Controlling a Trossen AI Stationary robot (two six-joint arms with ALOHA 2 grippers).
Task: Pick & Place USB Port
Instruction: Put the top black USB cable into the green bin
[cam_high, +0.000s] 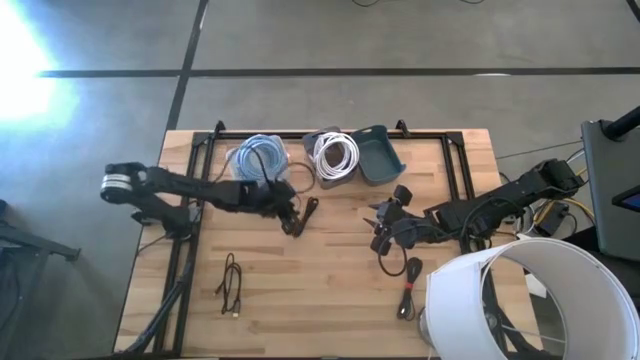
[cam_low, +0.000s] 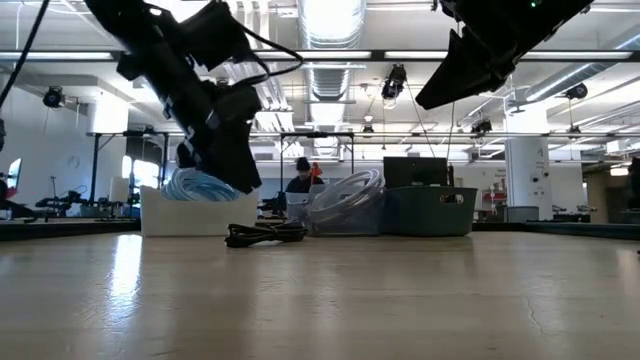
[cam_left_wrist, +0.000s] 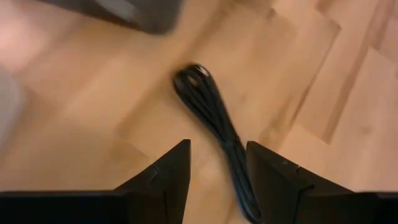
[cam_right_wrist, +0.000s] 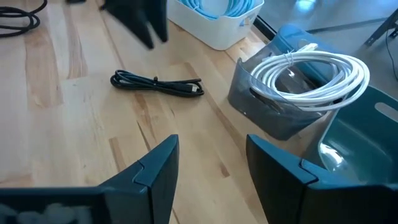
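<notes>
The bundled black USB cable (cam_left_wrist: 214, 121) lay on the wooden bench (cam_high: 320, 290), below the left gripper (cam_left_wrist: 217, 171), whose fingers were open and empty. They should be lowered astride it, then closed.

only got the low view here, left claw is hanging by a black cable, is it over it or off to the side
Observer: Over it. In its wrist view the left claw is open, with the black cable running between the fingers.
Operator: right claw holding anything
Observer: No. The right claw is open with nothing in it.
Operator: other cables on the table
Observer: Yes, one loose bundle on the left arm's side and another near the right arm.
</notes>
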